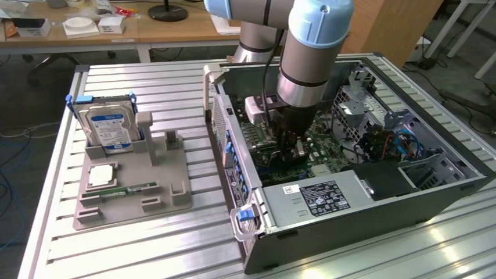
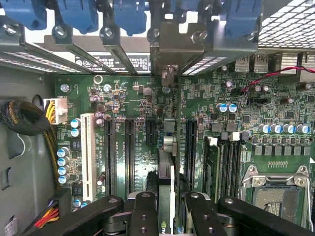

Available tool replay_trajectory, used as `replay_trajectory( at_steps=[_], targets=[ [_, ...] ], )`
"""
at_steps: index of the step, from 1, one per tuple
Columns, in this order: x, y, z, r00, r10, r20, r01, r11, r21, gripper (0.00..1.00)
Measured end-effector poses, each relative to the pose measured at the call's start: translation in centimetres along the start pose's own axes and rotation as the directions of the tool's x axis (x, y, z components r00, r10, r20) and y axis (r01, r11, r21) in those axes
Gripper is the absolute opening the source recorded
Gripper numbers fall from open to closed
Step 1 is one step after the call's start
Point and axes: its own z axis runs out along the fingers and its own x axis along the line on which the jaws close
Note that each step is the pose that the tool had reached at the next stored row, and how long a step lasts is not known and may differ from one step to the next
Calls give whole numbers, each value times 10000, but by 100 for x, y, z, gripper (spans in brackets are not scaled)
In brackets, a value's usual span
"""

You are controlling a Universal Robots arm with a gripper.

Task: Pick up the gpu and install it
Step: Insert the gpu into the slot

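In the wrist view the gpu (image 2: 166, 169) is seen edge-on as a thin dark card, standing upright over the green motherboard (image 2: 275, 98) between two long black slots (image 2: 130, 150). My gripper (image 2: 170, 204) is shut on it, one black finger (image 2: 143, 209) on each side. Its silver bracket end (image 2: 182, 46) reaches the case's rear wall, under the blue latches (image 2: 78, 14). In the exterior view my gripper (image 1: 291, 148) is deep inside the open computer case (image 1: 349, 215), pointing down at the board; the card there is hidden by the wrist.
On the exterior view's left, a grey holder (image 1: 132, 200) carries an upright hard drive (image 1: 108, 129) and a green memory stick (image 1: 128, 189). Case walls, a power supply (image 1: 322, 197), cables (image 1: 391, 142) and a drive cage surround the arm. A white slot (image 2: 88, 152) lies near the card.
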Motion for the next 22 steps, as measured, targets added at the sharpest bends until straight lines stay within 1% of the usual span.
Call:
replay_trajectory(
  at_steps=[22],
  targets=[
    [-1,10,3,10000,-2,-1,2,10000,2,26]
  ],
)
